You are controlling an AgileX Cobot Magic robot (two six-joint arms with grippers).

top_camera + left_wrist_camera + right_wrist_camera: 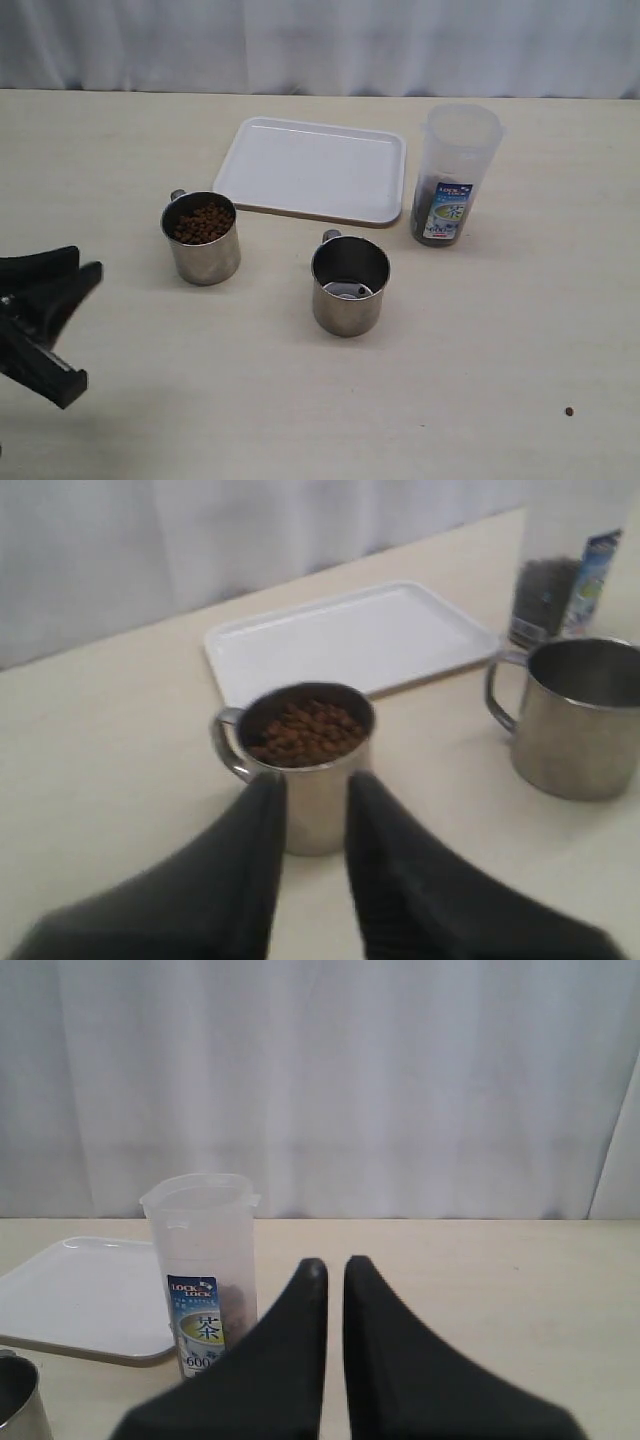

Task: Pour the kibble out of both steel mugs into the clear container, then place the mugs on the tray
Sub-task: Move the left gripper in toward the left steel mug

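Steel mug [201,240] upright, axis vertical, handle rearward; shiny, full of kibble [200,222]; left gripper [315,780] slightly parted, empty; right gripper [328,1265] closed.

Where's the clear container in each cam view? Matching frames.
Exterior: clear container right of the white tray.
Left wrist: clear container partly cropped, beyond the empty mug, by the tray's corner.
Right wrist: clear container beside the tray, beyond the right gripper.
Shared landmark: the white tray.

full mug [315,818]: upright, holds kibble [305,732]
left gripper [315,780]: jaws parted, just before the mug
tray [350,635]: behind mug
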